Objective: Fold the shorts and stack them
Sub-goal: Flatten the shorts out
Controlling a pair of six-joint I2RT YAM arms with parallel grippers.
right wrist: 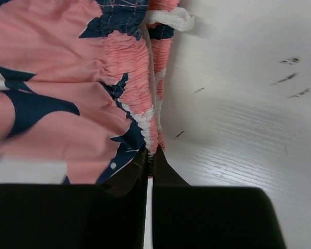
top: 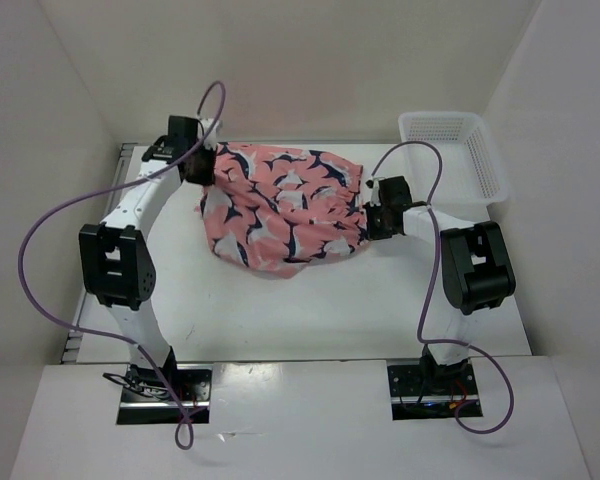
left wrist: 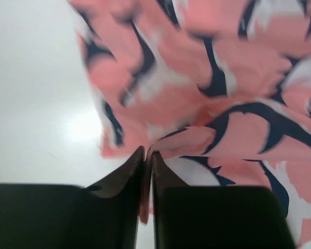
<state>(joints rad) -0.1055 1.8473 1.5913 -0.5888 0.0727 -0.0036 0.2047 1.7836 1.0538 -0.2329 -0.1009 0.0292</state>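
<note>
The salmon-pink shorts [top: 280, 205] with navy-and-white whale shapes lie spread and rumpled at the back middle of the table. My left gripper [top: 202, 168] is shut on their left edge; in the left wrist view a thin fold of the shorts [left wrist: 207, 78] runs down between the closed black fingers [left wrist: 168, 181]. My right gripper [top: 372, 215] is shut on the right side; in the right wrist view the gathered waistband [right wrist: 140, 93] is pinched at the gripper [right wrist: 151, 155]. A white drawstring end [right wrist: 171, 19] lies at the top.
A white mesh basket [top: 455, 155] stands at the back right, just beyond the right arm. White walls enclose the table [top: 310, 320] on three sides. Purple cables loop over both arms.
</note>
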